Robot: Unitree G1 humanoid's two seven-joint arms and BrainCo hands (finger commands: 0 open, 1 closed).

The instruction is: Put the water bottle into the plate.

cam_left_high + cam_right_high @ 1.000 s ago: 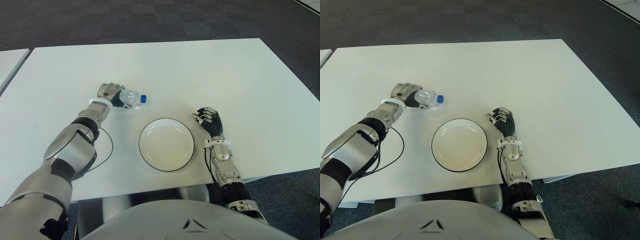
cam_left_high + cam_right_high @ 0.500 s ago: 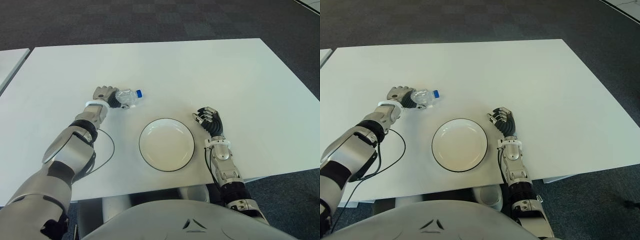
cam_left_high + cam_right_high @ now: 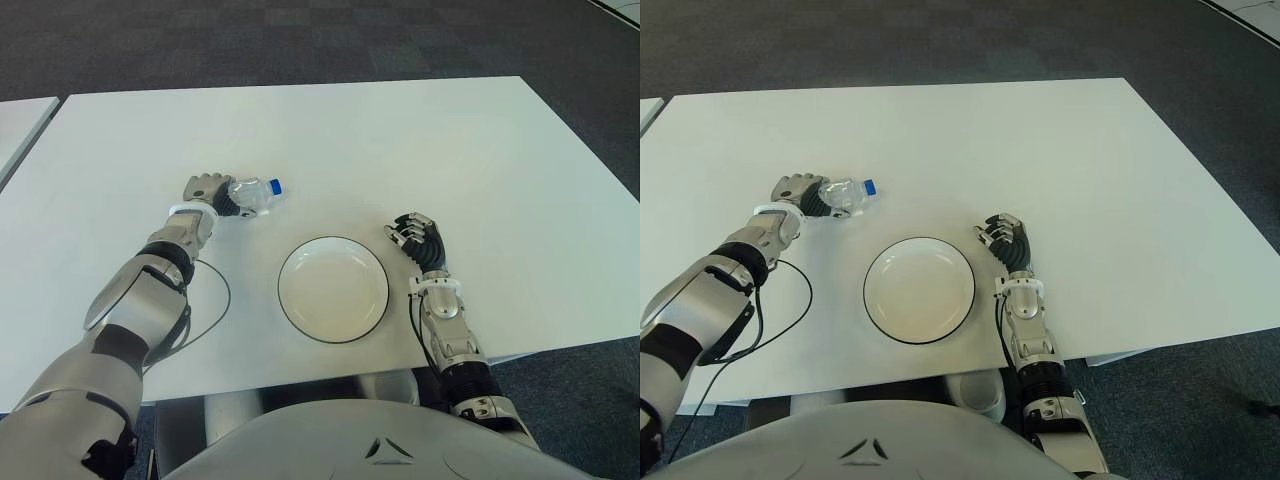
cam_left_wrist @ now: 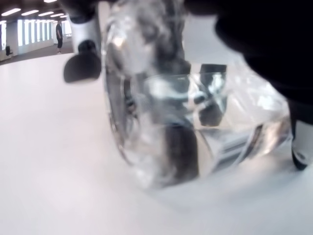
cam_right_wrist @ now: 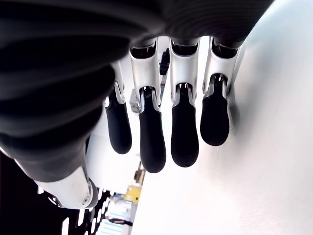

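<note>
Left hand [image 3: 207, 190] wrapped around the base of the water bottle [image 3: 255, 194], lying on its side near the left half of the white table [image 3: 420, 140], long axis toward the right edge, blue cap [image 3: 277, 185] leading. Clear, ribbed, crinkled plastic in the left wrist view. White round plate [image 3: 333, 289] with dark rim nearer the front edge, to the right of the bottle, apart from it. Right hand [image 3: 418, 240] just right of the plate, fingers loosely curled, empty. Right hand slightly the nearer one.
</note>
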